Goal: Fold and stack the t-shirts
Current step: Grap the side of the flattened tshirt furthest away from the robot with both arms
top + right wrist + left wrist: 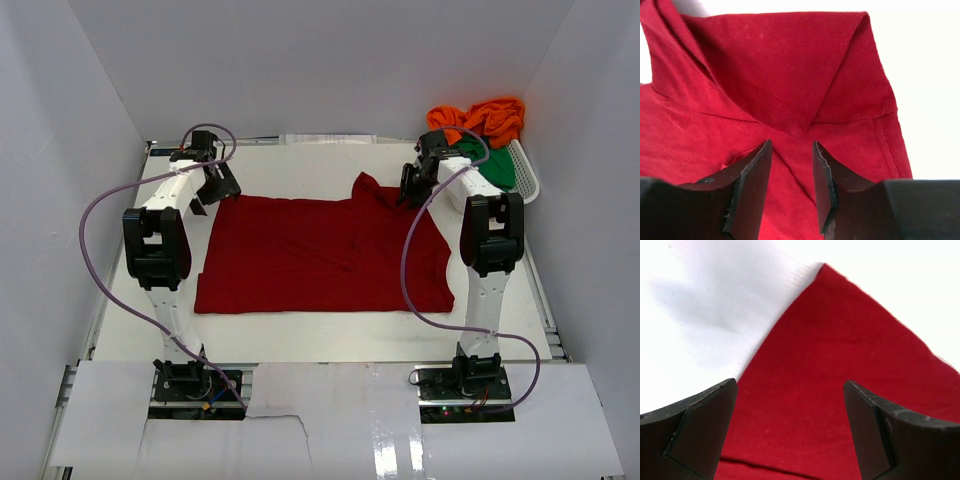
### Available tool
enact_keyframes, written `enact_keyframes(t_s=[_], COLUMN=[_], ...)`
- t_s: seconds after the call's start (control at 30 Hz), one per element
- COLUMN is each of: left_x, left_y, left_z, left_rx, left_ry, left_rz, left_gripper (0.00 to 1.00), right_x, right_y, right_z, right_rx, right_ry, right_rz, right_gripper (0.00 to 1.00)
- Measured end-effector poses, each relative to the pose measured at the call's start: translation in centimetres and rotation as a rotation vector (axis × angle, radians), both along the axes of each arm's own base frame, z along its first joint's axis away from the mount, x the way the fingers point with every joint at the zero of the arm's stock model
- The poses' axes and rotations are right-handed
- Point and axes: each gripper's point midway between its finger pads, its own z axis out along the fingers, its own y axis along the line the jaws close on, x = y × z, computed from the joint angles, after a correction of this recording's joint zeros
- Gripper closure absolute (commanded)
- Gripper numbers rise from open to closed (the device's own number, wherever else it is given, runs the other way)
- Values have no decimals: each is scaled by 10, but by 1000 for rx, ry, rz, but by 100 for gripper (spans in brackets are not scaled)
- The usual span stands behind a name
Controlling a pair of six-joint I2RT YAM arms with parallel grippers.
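The left pincer (790, 384), spread wide, hovers over the upper-left corner of the dark red fabric t-shirt (320, 255) lying flat mid-frame on the white surface (320, 335), while the right pincer (792, 143), half narrowed at the upper-right sleeve fold (795, 122), pinching or not I cannot tell, would do best to seize both layers.

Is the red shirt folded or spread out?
Mostly spread: the dark red t-shirt lies flat on the table, only one corner folded over.

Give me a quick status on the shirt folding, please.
Left gripper open, over the far-left corner of the red shirt. Right gripper part closed at its folded far-right corner, grip unclear. Nothing on it; other shirts in the basket.
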Motion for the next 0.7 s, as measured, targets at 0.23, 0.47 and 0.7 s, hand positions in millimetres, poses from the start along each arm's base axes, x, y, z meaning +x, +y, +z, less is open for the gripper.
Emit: enact_keyframes(t_s=[0.23, 0.47, 0.7], left_x=[12, 14, 13], left_y=[-5, -5, -5], left_z=[14, 14, 9], left_rx=[-6, -6, -5], left_ry=[-46, -49, -39], left_rz=[-8, -8, -8], left_gripper=[2, 2, 2], right_x=[4, 9, 13], right_y=[1, 2, 3], right_z=[-10, -20, -24], right_rx=[0, 4, 4], right_ry=[15, 26, 27], right_rz=[-1, 0, 0], right_gripper=[55, 57, 77])
